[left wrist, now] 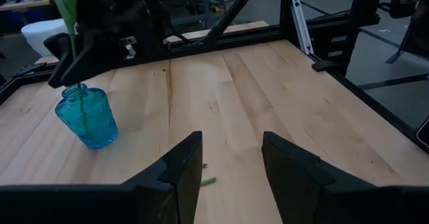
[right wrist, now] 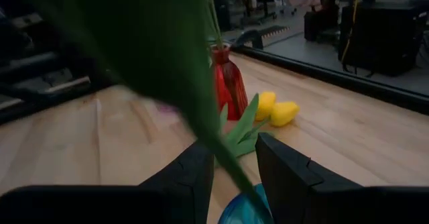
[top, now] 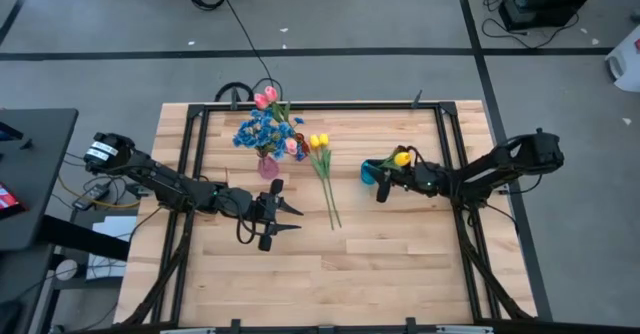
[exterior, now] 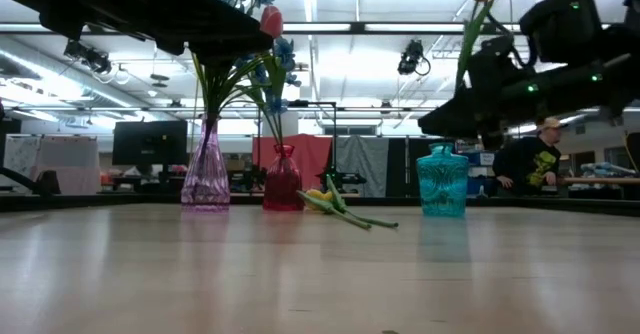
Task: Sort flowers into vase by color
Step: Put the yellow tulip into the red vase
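The right gripper [top: 384, 179] hangs over the teal vase [exterior: 441, 181] near the table's right side, with a yellow tulip [top: 402, 158] whose stem runs down between its fingers [right wrist: 191, 180] into the vase mouth. In the right wrist view the green stem passes through the gap while the jaws stand a little apart on either side of it — whether the pads press the stem or merely flank it cannot be told. The low view shows the yellow bloom high above the vase and the stem slanting down toward it.

The left gripper [top: 283, 218] waits near the middle of the table's left half, jaws spread and holding nothing; bare wood shows between its fingers [left wrist: 181, 170].

Toward the back of the table, the clear pink vase [exterior: 206, 179] and the red vase [exterior: 283, 179] stand close together, bearing blue blossoms [top: 260, 131] and pink tulips [top: 266, 97] — which stems sit in which vase is hard to sort out. Two yellow tulips [top: 319, 141] lie flat on the wooden table [top: 400, 264] just beside the red vase, between it and the teal vase, stems pointing toward the front edge.
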You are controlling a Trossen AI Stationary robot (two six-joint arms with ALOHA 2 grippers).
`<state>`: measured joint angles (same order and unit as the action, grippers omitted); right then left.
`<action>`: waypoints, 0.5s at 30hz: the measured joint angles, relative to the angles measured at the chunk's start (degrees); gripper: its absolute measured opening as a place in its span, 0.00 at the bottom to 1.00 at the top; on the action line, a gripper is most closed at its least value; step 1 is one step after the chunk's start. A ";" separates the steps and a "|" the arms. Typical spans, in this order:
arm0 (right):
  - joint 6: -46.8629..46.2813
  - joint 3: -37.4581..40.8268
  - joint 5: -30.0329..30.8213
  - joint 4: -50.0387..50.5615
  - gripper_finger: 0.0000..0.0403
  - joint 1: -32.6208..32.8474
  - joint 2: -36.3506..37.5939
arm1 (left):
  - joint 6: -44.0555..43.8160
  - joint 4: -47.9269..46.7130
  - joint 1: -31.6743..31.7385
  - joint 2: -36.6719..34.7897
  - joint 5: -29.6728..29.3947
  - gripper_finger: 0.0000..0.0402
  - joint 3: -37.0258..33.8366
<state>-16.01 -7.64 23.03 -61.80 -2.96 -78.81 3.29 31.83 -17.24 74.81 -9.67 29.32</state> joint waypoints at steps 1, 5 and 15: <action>0.09 -0.78 0.05 1.72 0.31 0.00 0.42 | -0.04 -0.02 -0.01 0.01 0.00 0.41 0.00; 0.11 -4.24 0.35 11.77 0.31 0.00 3.17 | -0.24 -0.32 -0.01 0.01 -0.02 0.41 0.00; 4.03 -11.87 2.46 24.99 0.31 -1.26 5.10 | -0.28 0.11 -0.01 0.01 -0.02 0.41 0.00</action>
<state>-11.98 -19.52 25.50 -36.81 -4.22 -73.71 3.01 31.94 -17.25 74.81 -9.69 29.32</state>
